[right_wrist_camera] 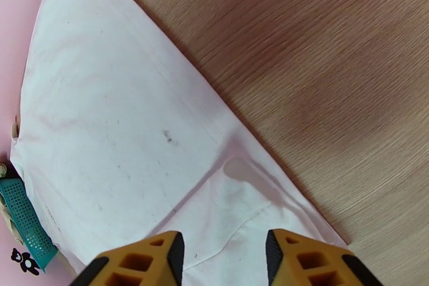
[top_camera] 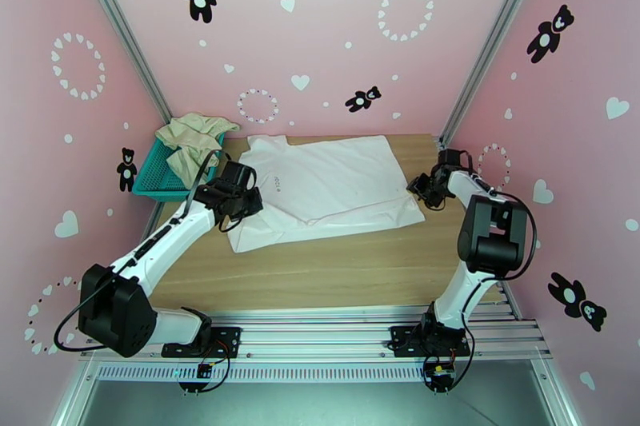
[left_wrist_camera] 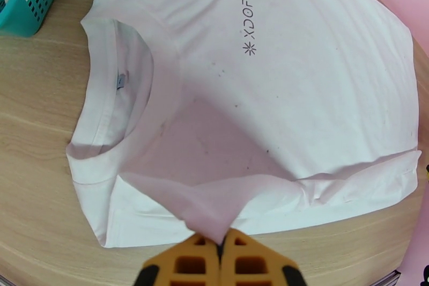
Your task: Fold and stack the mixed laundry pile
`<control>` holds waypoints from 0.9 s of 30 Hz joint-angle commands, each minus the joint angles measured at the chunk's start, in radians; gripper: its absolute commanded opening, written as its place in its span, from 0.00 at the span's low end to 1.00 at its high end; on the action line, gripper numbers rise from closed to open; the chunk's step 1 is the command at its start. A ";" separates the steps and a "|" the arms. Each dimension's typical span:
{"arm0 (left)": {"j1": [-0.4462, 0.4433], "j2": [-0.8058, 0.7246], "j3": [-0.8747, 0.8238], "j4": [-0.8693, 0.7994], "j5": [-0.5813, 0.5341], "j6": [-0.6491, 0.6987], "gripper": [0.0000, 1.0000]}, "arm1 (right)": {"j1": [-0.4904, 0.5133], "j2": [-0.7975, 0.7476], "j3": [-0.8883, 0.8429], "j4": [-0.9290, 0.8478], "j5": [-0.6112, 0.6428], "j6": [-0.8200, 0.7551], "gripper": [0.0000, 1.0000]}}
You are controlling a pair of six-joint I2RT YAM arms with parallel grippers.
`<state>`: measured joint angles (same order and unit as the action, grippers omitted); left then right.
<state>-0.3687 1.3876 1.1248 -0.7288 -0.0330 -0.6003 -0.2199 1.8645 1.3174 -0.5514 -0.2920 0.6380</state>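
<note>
White T-shirt (top_camera: 328, 184): spread at centre of wooden table (top_camera: 320, 276), chest print facing up.
Left gripper (left_wrist_camera: 220, 240): closed, pinching a raised fold of T-shirt cloth, lower centre of left wrist view.
Right gripper (right_wrist_camera: 224, 254): jaws parted, nothing held, above T-shirt corner at bottom of right wrist view.
Cream-beige garment (top_camera: 190, 140): crumpled in teal mesh basket (top_camera: 152, 180), upper left of top view.

White arms (top_camera: 170, 234), black joints (top_camera: 120, 312), orange pincer fingers (left_wrist_camera: 257, 263).

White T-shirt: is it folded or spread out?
Mostly spread: the white T-shirt lies flat on the table, logo up; the left gripper pinches one lifted flap.
</note>
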 commanded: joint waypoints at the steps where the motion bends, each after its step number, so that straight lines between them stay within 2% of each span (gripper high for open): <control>1: 0.005 -0.034 -0.012 0.013 0.024 0.022 0.00 | -0.007 -0.053 -0.027 -0.030 0.011 -0.020 0.45; 13: 0.005 -0.075 -0.027 0.002 0.033 0.020 0.00 | 0.052 0.038 -0.062 0.025 -0.003 -0.012 0.41; 21: 0.005 -0.088 -0.046 0.008 0.036 0.011 0.00 | 0.071 0.084 -0.008 0.009 0.026 -0.014 0.28; 27: 0.006 -0.088 -0.053 0.008 0.041 0.010 0.00 | 0.082 0.117 0.011 0.015 0.040 -0.008 0.27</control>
<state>-0.3687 1.3258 1.0817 -0.7208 -0.0074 -0.5949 -0.1467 1.9503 1.2984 -0.5282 -0.2737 0.6250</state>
